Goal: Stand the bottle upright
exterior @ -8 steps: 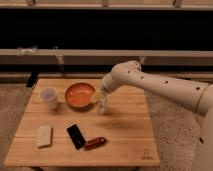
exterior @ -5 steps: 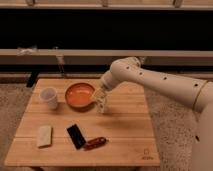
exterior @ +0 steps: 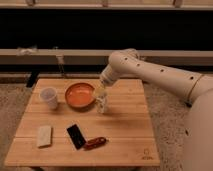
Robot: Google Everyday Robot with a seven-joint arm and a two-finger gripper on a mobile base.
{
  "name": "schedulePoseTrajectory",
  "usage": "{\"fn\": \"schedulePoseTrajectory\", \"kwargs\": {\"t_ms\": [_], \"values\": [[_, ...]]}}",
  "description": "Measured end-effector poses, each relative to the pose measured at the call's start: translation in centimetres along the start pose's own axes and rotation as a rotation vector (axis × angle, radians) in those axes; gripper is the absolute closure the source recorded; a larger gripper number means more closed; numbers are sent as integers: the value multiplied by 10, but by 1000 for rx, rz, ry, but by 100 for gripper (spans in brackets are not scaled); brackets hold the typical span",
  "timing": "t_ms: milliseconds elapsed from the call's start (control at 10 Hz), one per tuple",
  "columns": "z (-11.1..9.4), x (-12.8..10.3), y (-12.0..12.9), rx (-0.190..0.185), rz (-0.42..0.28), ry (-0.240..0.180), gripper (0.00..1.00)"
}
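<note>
A small clear bottle (exterior: 102,105) is on the wooden table (exterior: 125,135), just right of the orange bowl (exterior: 80,95). It looks close to upright. My gripper (exterior: 101,93) comes down from the white arm (exterior: 150,72) and is open some way above the bottle, not touching it. The gripper hides the bottle's upper part.
A white cup (exterior: 48,97) stands left of the bowl. A pale sponge-like block (exterior: 44,136), a black phone (exterior: 76,136) and a reddish-brown packet (exterior: 95,143) lie near the front edge. A pale rail runs behind the table.
The arm's upper part has shifted slightly left and up. The gripper and the bottle stay at about the same spot beside the bowl.
</note>
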Motion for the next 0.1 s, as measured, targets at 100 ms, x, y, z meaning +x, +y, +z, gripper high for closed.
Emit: {"fn": "schedulePoseTrajectory", "kwargs": {"t_ms": [100], "values": [[-1, 2, -1, 2, 3, 1, 20]]}}
